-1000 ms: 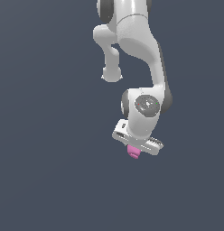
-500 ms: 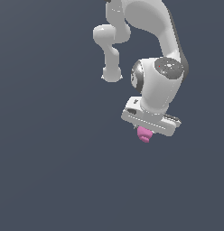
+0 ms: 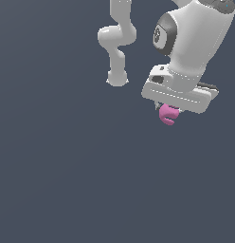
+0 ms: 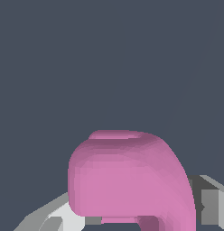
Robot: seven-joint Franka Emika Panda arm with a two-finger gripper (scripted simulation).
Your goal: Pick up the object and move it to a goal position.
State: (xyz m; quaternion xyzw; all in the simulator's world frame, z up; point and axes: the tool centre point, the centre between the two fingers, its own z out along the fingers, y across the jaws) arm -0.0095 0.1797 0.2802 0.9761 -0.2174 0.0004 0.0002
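Observation:
The object (image 3: 167, 115) is a small pink, C-curled lump hanging just under the white hand of my arm at the exterior view's upper right. My gripper (image 3: 166, 108) is shut on it, and the fingers are mostly hidden behind the lump and the hand's body. In the wrist view the object (image 4: 127, 176) fills the lower middle as a big rounded pink mass, with grey and white finger parts (image 4: 208, 203) showing at either side of it. The object is well off the ground.
The dark grey-blue floor (image 3: 67, 180) spreads flat in every direction with nothing else on it. My arm's white links (image 3: 117, 42) rise at the top of the exterior view.
Still shut on the object, my gripper has risen and shifted toward the exterior view's right. The hand looks larger in that view than before.

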